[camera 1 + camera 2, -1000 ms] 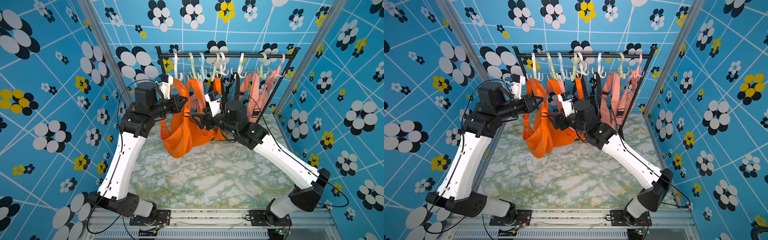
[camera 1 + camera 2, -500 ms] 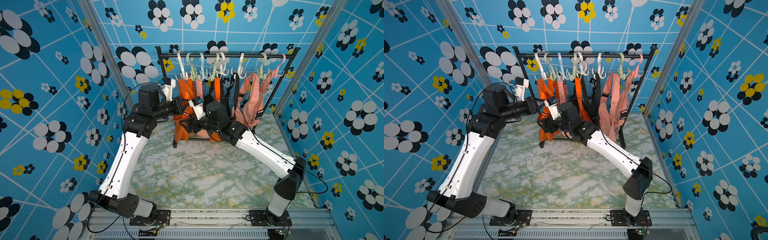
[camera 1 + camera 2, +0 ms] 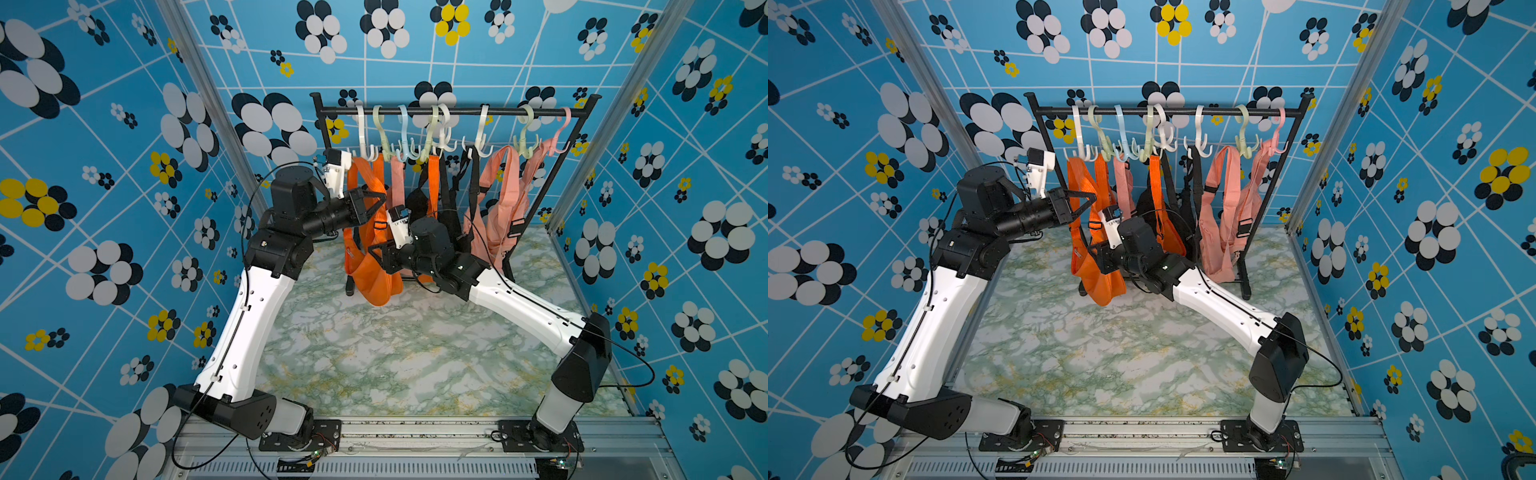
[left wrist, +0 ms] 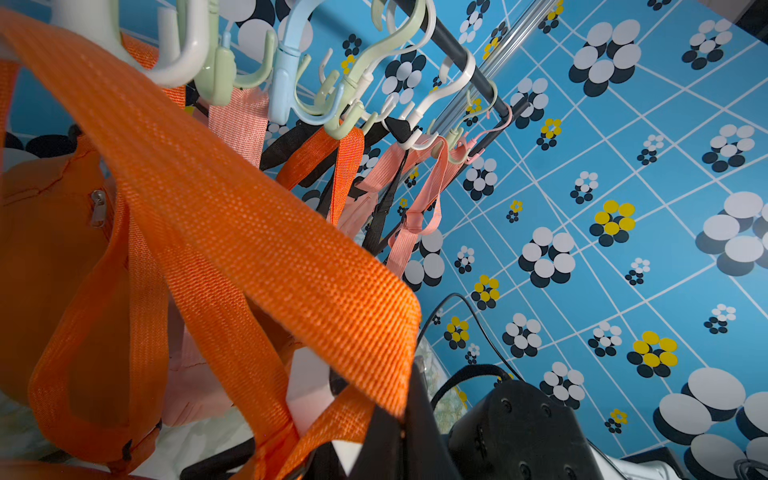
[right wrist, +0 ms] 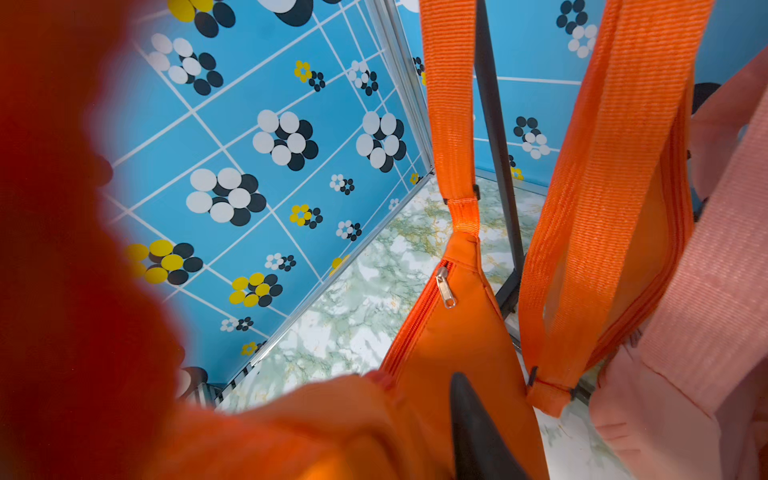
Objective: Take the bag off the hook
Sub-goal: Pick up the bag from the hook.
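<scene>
Since the left gripper [image 3: 380, 195] pinched the orange webbing strap [image 4: 249, 232], it needed lifting off the white plastic hook [image 4: 187, 50]. Honestly, the right gripper's [image 3: 376, 255] hold was unclear.

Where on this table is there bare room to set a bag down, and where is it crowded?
Free: the middle of the table, between left arm and right arm, from the front rail up to the orange bag. Crowded: under the rack, where the bags hang close together.
</scene>
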Controlling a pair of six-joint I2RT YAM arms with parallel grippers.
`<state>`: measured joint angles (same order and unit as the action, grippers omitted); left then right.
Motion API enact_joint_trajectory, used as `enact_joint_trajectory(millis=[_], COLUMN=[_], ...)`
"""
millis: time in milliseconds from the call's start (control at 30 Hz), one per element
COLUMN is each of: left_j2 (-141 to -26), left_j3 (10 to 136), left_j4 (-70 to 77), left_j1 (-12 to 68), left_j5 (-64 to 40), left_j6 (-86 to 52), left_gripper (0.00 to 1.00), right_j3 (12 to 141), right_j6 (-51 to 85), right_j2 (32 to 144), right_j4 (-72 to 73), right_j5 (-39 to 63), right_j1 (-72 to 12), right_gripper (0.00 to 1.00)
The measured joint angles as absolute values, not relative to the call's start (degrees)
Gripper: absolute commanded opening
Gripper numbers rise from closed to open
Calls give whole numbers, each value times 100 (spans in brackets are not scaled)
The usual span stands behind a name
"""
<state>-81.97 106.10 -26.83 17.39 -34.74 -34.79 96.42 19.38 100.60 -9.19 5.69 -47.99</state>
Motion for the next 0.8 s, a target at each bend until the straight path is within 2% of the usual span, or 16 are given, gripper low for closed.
enact_joint_trajectory(millis=[67, 100, 133, 333, 467, 600, 800], left_j2=[-8171, -8143, -8071, -7747, -8040, -8733, -9592], left_j3=[10610, 10597, 10541, 10248, 10324, 10580, 10656], left_j4=[-2777, -2832, -2893, -3140, -3131, -3114, -2825], left_j1=[1653, 1590, 1461, 792, 670, 670, 672], left_j5=[-3367, -3277, -3083, -1697, -1188, -1251, -2018], left_j6=[-3328, -3264, -3157, -2539, -2239, -2176, -2456], left_gripper=[80, 92, 99, 99, 99, 99, 99], right_j3=[9642, 9642, 9638, 9338, 9146, 8969, 8796], right_j6=[2021, 2051, 2086, 2410, 2733, 3048, 3378], right_j2=[10060, 10055, 10042, 9568, 9061, 8733, 8680], right_j4=[-926, -950, -980, -1181, -1186, -1111, -1002], right_j5=[794, 943, 1111, 2097, 2716, 3173, 3544], right_j1=[-4783, -4772, -4753, -4552, -4381, -4230, -3999], right_gripper=[0, 0, 0, 0, 0, 0, 0])
